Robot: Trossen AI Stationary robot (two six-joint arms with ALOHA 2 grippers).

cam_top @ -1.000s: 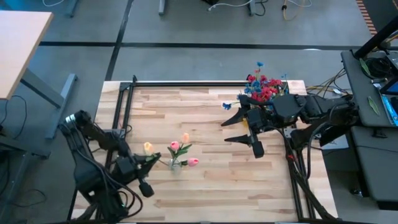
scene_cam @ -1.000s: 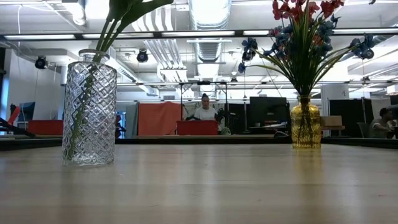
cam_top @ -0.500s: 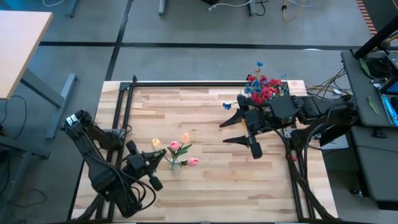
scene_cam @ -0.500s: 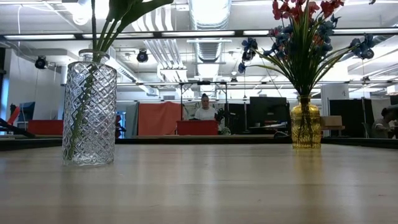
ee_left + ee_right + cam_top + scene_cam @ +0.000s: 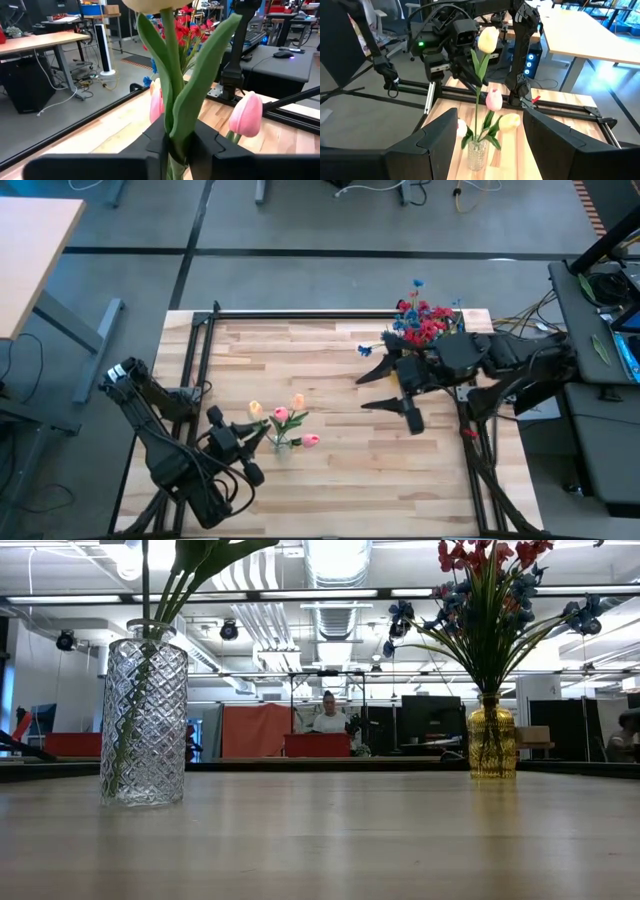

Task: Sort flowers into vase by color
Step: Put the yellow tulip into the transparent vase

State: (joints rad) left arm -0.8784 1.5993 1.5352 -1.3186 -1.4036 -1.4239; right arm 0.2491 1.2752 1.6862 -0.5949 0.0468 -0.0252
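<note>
Still light and floppy, the cream tulip (image 5: 487, 39) suits the left pincer's (image 5: 176, 142) closed stem-grip; right pincer (image 5: 383, 389) gapes empty.

No readable text, label, brand, number or sign in any view. Arms, vases, table and room furniture show no legible markings. Background screens and boxes in the room too small to make out.
</note>
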